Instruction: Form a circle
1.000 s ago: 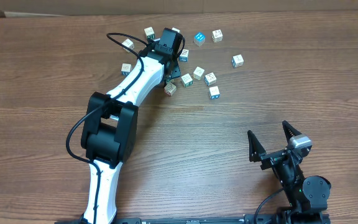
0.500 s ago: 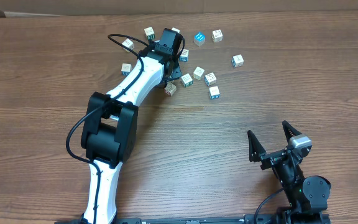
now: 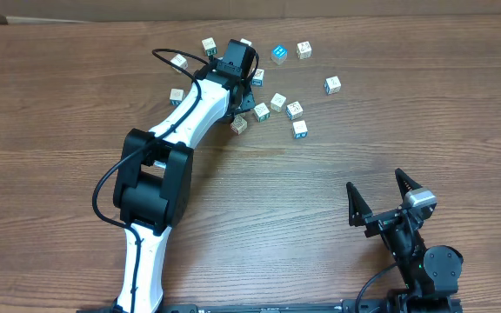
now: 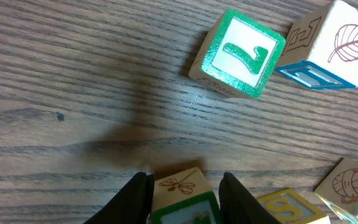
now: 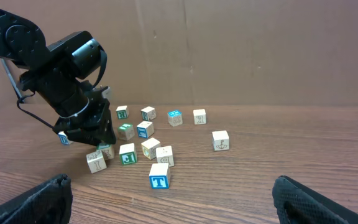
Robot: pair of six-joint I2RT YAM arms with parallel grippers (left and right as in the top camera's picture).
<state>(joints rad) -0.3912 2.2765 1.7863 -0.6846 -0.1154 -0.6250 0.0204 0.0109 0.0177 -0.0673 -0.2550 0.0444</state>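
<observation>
Two robot arms sit at a brown wood-grain table (image 3: 424,104), shown from overhead and from a camera on each wrist. About a dozen small wooden cubes (image 3: 277,102), with white, teal, blue or green printed faces, lie at the far middle of the table. Some are touching or just beside one another and others are well apart, so they form an uneven scatter rather than a ring.

The white-and-black left arm (image 3: 159,174) reaches diagonally from the near edge into the left part of the scatter. In the left wrist view, the left gripper (image 4: 185,179) points down at the table. Its two black fingers (image 4: 140,196) stand on either side of one dragonfly cube with a green-bordered face (image 4: 178,185), which is cut off by the bottom edge of the view. The fingers sit close against that cube's sides, but whether they squeeze it cannot be told. Beyond it, and apart from the gripper, lies a green-and-white cube printed with a 7 (image 4: 238,53). Just beside that one is a leaf cube with a blue letter face (image 4: 334,40). A yellow-bordered S cube (image 4: 291,208) lies just beside the right-hand finger.

The right gripper (image 3: 375,180) sits at the near right of the table, well apart from the cubes. Its black fingers are spread wide and hold nothing. Its wrist camera looks across the table to the scatter, where a blue T cube (image 5: 159,176) is nearest, and a plain brown cardboard wall (image 5: 260,50) stands behind.
</observation>
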